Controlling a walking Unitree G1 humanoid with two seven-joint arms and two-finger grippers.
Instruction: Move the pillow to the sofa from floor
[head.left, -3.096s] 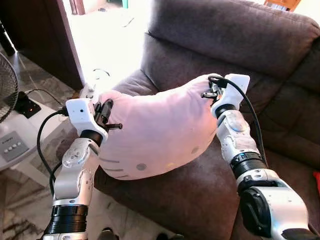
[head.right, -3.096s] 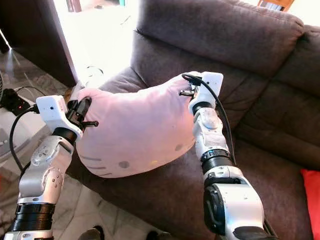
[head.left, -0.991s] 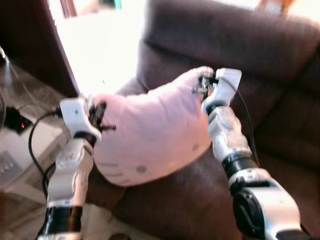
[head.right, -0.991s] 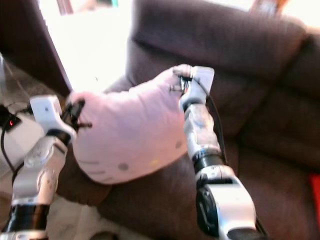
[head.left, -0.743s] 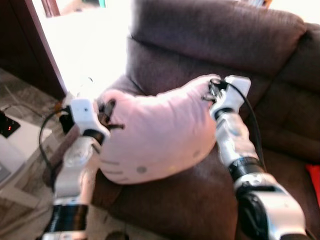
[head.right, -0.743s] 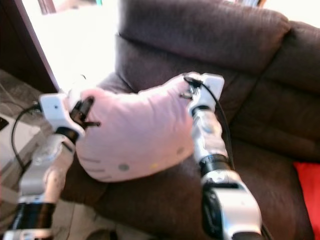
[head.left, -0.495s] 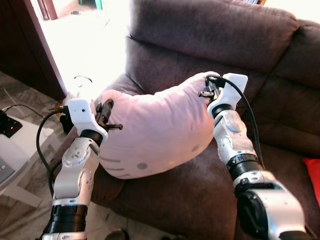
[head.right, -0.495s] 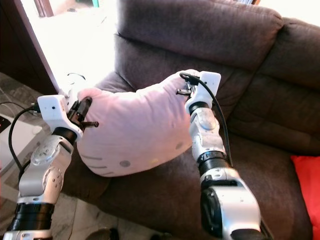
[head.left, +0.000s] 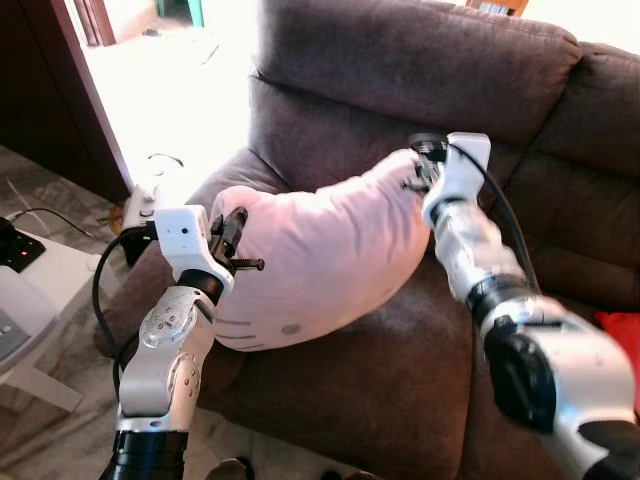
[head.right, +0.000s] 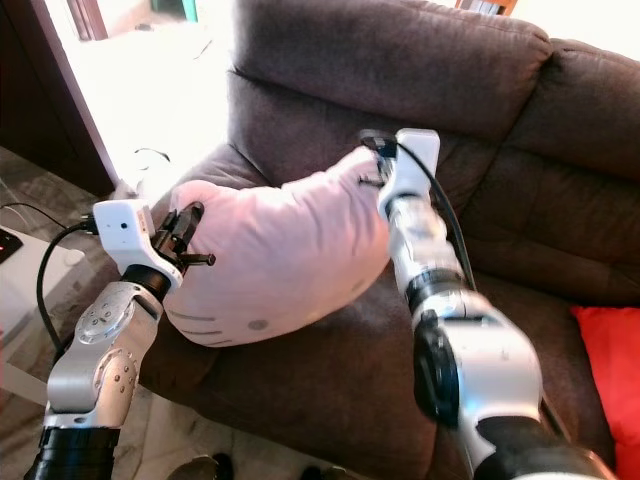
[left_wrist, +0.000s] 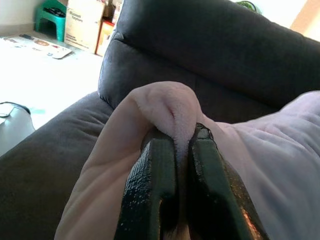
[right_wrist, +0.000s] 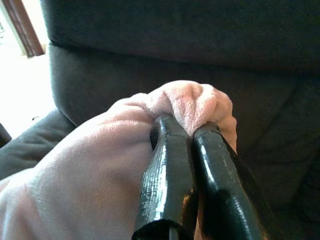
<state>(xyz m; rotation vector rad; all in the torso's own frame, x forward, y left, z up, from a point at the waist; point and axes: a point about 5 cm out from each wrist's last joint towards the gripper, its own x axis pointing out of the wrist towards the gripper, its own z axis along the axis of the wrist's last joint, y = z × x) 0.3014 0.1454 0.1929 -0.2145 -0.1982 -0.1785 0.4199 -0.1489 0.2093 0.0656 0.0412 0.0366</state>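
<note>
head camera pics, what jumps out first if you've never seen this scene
A big pink pillow stretched between two silver arms, over the seat of a dark brown sofa. The left gripper pinches one corner near the sofa's armrest, and the right gripper pinches the opposite corner up by the backrest. A red cushion peeks in at the sofa's right.

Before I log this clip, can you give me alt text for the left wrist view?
Seen along the left claw, its two black fingers are shut on a bunched fold at the corner of a pale pink pillow. Behind it is the dark sofa, with a bright sunlit floor beyond.
</note>
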